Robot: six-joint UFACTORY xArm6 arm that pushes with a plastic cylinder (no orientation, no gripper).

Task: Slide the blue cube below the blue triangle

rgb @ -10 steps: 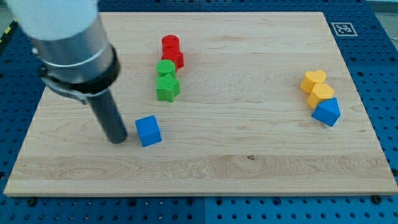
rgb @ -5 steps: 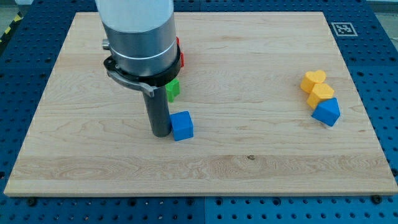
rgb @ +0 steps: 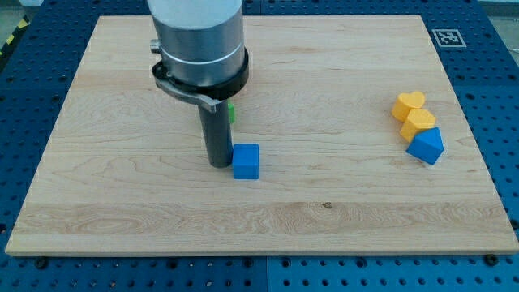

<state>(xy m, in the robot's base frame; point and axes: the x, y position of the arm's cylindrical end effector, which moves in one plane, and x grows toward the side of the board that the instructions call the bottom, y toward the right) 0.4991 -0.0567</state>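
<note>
Push step in hand: my tip (rgb: 219,165) is set touching blue cube (rgb: 246,161) at 9 o'clock; nothing is gripped; a further push toward 3 o'clock, ending below blue triangle (rgb: 426,146), is called for.

**Open wood between the cube and the right-hand cluster**

My tip (rgb: 220,165) touches the left face of the small blue cube (rgb: 246,161). To the cube's right the pale wooden board (rgb: 340,203) lies bare as far as the blue triangular block (rgb: 426,146) — above it, touching in a chain, sit two yellow blocks (rgb: 414,113). A green block (rgb: 231,113) peeks out behind the rod.
</note>
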